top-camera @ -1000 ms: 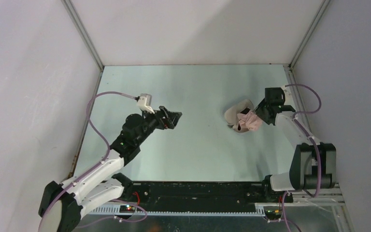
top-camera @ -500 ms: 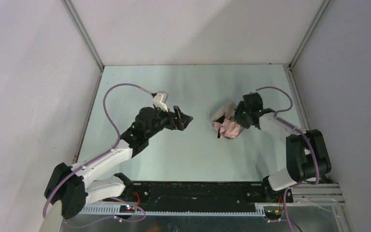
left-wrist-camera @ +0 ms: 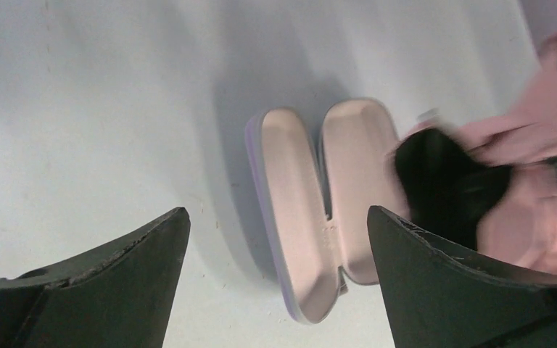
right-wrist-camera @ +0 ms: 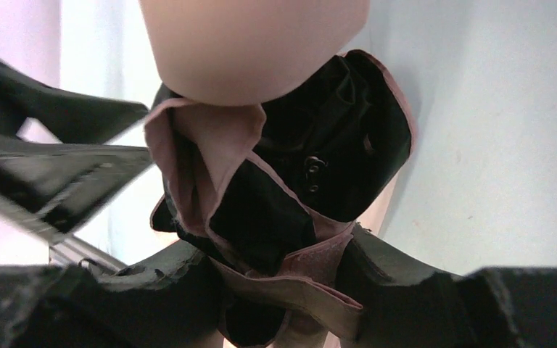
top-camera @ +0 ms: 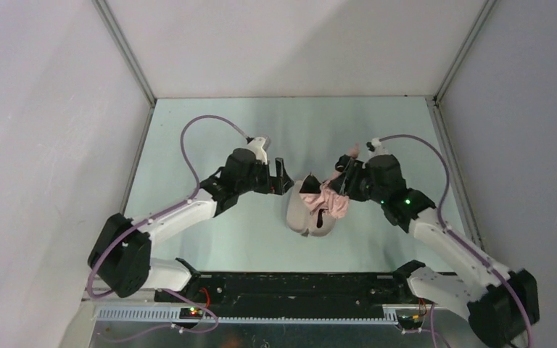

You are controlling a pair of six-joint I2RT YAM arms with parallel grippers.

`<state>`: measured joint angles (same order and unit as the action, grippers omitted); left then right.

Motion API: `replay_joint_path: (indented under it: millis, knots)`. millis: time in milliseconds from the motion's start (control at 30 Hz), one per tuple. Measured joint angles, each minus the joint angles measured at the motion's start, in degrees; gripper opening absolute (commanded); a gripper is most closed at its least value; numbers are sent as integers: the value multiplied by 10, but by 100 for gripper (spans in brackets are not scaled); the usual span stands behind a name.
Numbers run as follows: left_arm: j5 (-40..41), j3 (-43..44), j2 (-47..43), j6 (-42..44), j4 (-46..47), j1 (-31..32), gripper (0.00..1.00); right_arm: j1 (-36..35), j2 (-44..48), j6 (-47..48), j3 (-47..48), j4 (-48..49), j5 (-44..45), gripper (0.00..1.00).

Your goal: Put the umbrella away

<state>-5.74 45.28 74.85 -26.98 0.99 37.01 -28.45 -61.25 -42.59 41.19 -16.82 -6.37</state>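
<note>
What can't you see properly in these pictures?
- Left wrist: the umbrella is blurred and cut off by the right edge.
- Top: the umbrella and the right gripper cover part of the case.
- Right wrist: the umbrella's lower end is cut off by the bottom edge.

Lab test cell: plain white walls (top-camera: 297, 43).

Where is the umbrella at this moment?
In the top view, the umbrella is bunched in the right pincer near the middle of the table, beside the open pale case. The open left pincer is close on its left.
</note>
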Motion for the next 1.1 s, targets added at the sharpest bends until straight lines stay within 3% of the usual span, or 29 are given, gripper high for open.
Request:
replay_joint_path:
  millis: [133, 367, 467, 533, 633, 667, 767, 967, 1100]
  knots:
    - [-3, 16, 48, -3, -32, 6, 93, 7, 90, 54, 0, -9, 48, 27]
    - [-14, 30, 127, -20, -53, 33, 76, 8, 153, 139, -7, 2, 138, 29]
    - [-20, 35, 157, -28, -53, 36, 66, 7, 163, 172, -24, 32, 150, 22]
    - [-21, 42, 176, -31, -54, 36, 49, 3, 164, 202, -36, 56, 152, 21]
    - [-25, 60, 208, -33, -55, 36, 7, -15, 158, 260, -52, 93, 150, 19]
    - [-27, 66, 218, -27, -56, 36, 3, -25, 155, 280, -55, 104, 150, 19]
    - [-41, 86, 240, -17, -60, 36, 0, -56, 151, 336, -59, 137, 143, 18]
    - [-83, 142, 273, 63, -103, 38, 0, -98, 161, 445, -69, 189, 104, 0]
    - [-114, 177, 281, 126, -154, 43, 4, -125, 160, 506, -69, 189, 80, 0]
